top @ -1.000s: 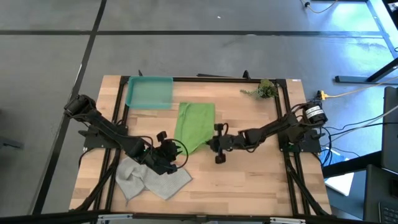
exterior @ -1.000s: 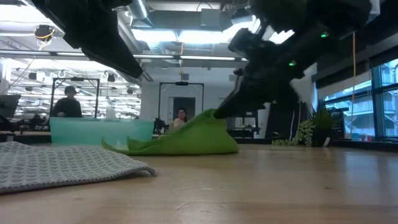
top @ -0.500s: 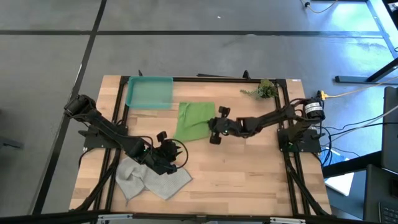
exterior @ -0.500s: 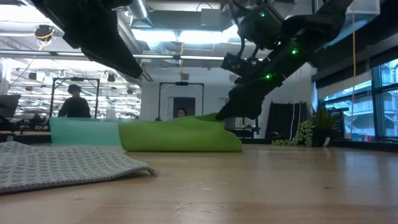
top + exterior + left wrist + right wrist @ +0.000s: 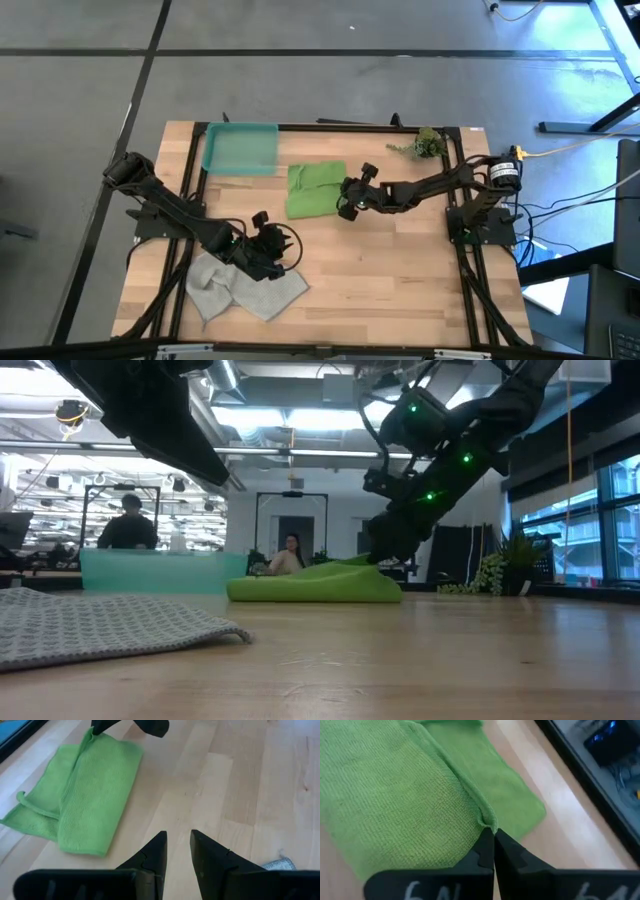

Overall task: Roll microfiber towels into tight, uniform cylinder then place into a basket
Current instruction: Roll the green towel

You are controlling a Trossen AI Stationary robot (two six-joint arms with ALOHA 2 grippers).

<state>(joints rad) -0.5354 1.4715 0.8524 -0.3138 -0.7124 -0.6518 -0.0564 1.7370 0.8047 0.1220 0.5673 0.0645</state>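
The folded towel (image 5: 313,189) is bright lime green; the crumpled towel (image 5: 240,290) is pale grey with a fine dotted weave. The basket (image 5: 240,149) is translucent teal. The bench (image 5: 400,280) is light wood planks.

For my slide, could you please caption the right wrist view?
Right claw shut, pinching the folded lime green microfiber towel's edge on the wooden table.

Fuzzy lime microfiber towel (image 5: 313,189), nubby grey cloth towel (image 5: 243,288), translucent smooth plastic basket (image 5: 240,149), matt pale wood table (image 5: 400,280)
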